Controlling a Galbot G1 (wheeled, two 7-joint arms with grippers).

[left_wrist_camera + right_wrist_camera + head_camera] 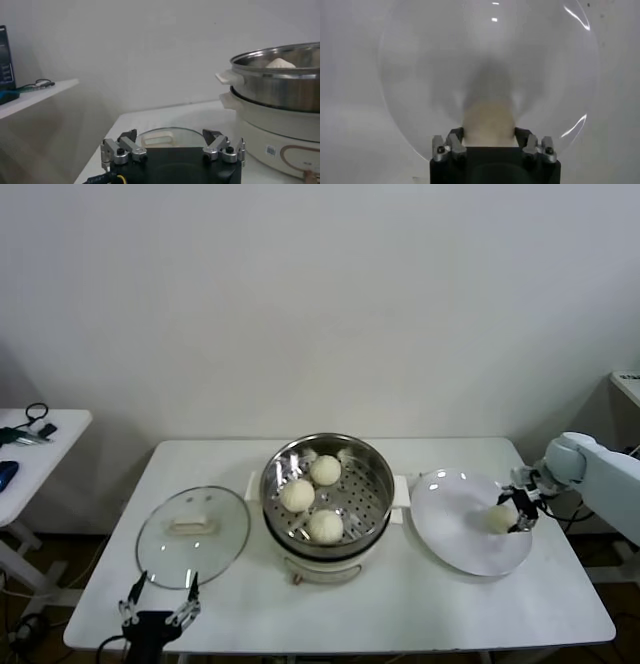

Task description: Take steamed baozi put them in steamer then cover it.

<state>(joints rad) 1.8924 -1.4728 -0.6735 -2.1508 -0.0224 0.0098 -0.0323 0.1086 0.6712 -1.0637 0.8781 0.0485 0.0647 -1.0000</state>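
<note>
Right now we see our right gripper (517, 511) out over the right side of the white plate (455, 519), its fingers (451, 145) pinching the last steamed baozi (499, 519) from either side; in the right wrist view the bun (489, 122) fills the gap between the two fingers, with the plate's pale surface (420, 75) spread behind it. We cannot tell whether the bun is touching the plate or just off it.

Three steamed baozi (311, 498) sit on the perforated tray inside the steamer (372, 484), which stands at the middle of the white table (440, 609), just left of the plate. From the left wrist view we see the steamer's steel wall (280, 87) and cream base, with the top of one bun (280, 63) showing above the rim.

The cover (192, 536) lies flat on the table to the left of the steamer, handle up, close beside it.

Our left gripper (159, 605) hangs low at the near edge of the table, just in front of the cover, with its fingers (123, 150) spread apart and nothing between them; the glass lid (170, 136) shows beyond them.

A second small table (40, 446) stands off to the far left with some dark items on it
</note>
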